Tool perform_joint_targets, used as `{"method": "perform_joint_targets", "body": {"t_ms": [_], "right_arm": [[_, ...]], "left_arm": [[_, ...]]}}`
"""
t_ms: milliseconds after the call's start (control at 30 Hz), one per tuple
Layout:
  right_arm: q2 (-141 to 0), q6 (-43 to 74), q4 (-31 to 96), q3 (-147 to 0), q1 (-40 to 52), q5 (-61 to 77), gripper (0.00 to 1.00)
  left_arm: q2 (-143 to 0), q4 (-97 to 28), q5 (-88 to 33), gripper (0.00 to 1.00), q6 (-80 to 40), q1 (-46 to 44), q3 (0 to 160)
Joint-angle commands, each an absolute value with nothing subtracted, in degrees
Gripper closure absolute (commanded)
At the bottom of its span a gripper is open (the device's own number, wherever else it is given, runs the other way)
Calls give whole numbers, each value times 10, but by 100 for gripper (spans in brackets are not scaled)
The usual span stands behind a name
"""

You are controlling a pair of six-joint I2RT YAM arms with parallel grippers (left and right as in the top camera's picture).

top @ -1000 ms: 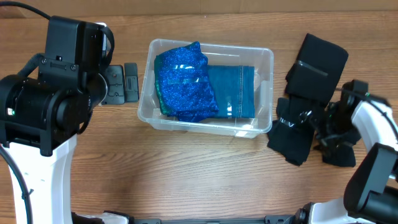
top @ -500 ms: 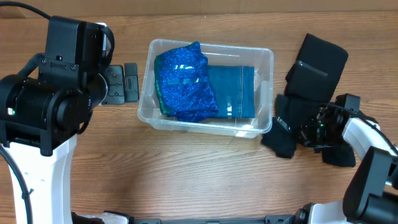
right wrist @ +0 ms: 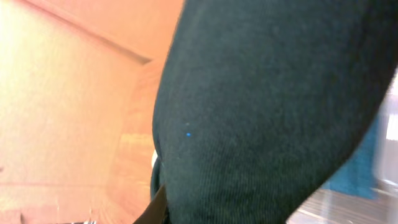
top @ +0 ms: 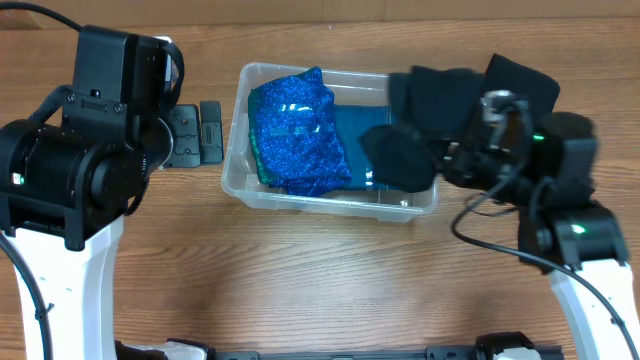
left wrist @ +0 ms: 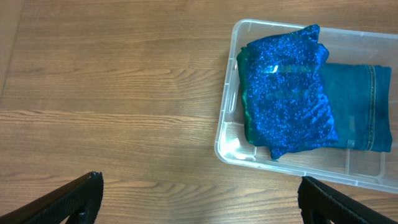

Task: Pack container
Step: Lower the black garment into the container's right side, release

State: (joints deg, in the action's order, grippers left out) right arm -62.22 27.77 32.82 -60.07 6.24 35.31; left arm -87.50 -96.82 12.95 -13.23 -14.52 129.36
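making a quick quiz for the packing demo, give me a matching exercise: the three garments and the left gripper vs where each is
1 sparkly blue garment
2 teal folded garment
3 black garment
4 left gripper

a held up over the container's right end
b open, over the table left of the container
c in the container's left part, on top
d in the container, partly under another garment

Pairs: 1-c, 2-d, 3-a, 4-b

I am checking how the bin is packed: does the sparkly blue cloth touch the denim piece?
Touching. In the overhead view the sparkly blue cloth lies over the left edge of the denim piece inside the container; no gap shows.
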Motion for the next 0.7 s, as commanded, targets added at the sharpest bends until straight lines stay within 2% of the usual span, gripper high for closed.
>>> {"method": "perform_joint_targets", "body": {"t_ms": [0, 133, 167, 200, 333, 467, 600, 667], "right_arm": [[-704, 334, 279, -603, 130, 272, 96], [-822, 344, 203, -604, 151, 260, 95], [-864, 343, 196, -604, 150, 260, 60], [-887, 327, 212, -604, 150, 258, 46], [-877, 296, 326, -630, 128, 185, 21], [-825, 250, 533, -755, 89, 117, 20], [-785, 251, 632, -836, 39, 57, 19], [-773, 251, 653, -844, -15, 43, 12]], "left_arm": [[-873, -968, 139, 0, -122, -142, 1295], [-873, -968, 139, 0, -122, -142, 1295], [-873, -968, 139, 0, -122, -142, 1295], [-873, -968, 139, 0, -122, -142, 1295], [-873, -968, 139, 0, -122, -142, 1295], [-873, -968, 139, 0, -122, -142, 1295], [-873, -968, 139, 0, -122, -142, 1295], [-873, -968, 139, 0, -122, -142, 1295]]}}
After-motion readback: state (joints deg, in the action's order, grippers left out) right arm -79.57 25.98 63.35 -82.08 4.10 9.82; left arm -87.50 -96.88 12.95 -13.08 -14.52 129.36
